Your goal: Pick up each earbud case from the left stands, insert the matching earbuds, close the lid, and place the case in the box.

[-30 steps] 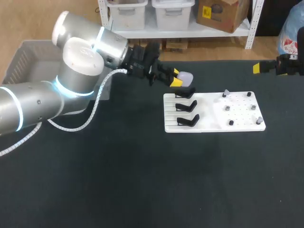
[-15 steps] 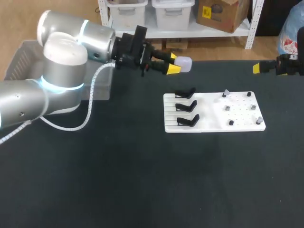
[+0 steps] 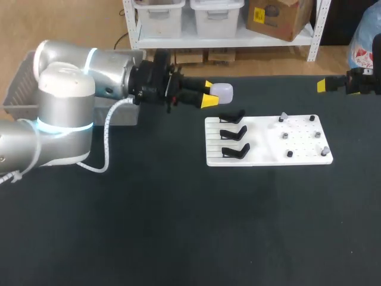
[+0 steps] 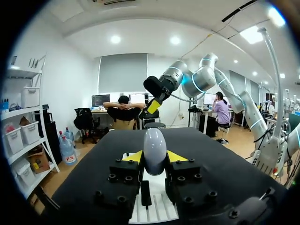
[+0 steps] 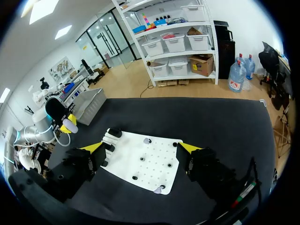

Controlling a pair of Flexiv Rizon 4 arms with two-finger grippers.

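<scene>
My left gripper (image 3: 206, 97) is shut on a pale lavender earbud case (image 3: 224, 90), held in the air just behind the white board's (image 3: 262, 156) far left corner. In the left wrist view the case (image 4: 154, 149) stands upright between the yellow fingertips (image 4: 133, 156), above the board (image 4: 154, 210). Three black stands (image 3: 233, 132) on the board's left half hold nothing. Several small grey earbuds (image 3: 284, 135) sit on pegs on its right half. My right gripper (image 3: 336, 84) hangs open at the table's far right, over the board (image 5: 140, 161) in its own view.
A grey bin (image 3: 24, 77) stands at the table's far left, behind my left arm, and shows as a grey bin (image 5: 89, 104) in the right wrist view. Dark tabletop (image 3: 190, 226) spreads in front of the board.
My left arm has drawn the case back and to the left, away from above the far stand, with its elbow swinging left. The right arm has kept still.
</scene>
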